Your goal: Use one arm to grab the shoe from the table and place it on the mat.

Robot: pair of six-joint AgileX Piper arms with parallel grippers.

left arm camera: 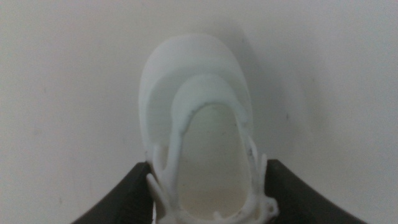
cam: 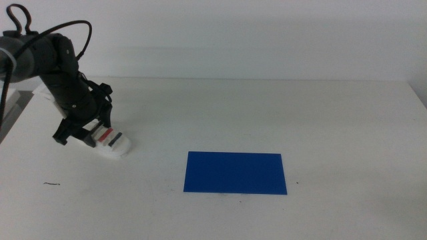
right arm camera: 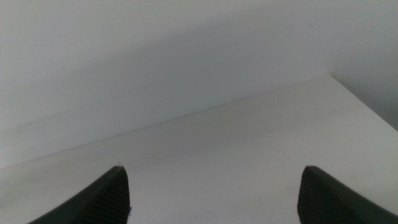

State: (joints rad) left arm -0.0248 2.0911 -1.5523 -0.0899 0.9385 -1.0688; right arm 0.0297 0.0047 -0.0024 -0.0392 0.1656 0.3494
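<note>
The white shoe (cam: 112, 142) lies on the white table (cam: 333, 120) at the left, with its red and dark grey straps showing. The left arm (cam: 57, 73) reaches down over it. My left gripper (cam: 92, 133) has a jaw against each side of the shoe's middle, closed on it. The left wrist view shows the shoe (left arm camera: 196, 106) heel-away between the two dark jaws of the left gripper (left arm camera: 208, 165). The dark blue mat (cam: 235, 172) lies flat to the right of the shoe, apart from it. My right gripper (right arm camera: 214, 171) is open and empty, out of the middle view.
A small dark scratch mark (cam: 52, 183) is on the table near the front left. The table's back edge (cam: 267, 80) meets a pale wall. The right wrist view shows only bare table (right arm camera: 249, 155) and wall.
</note>
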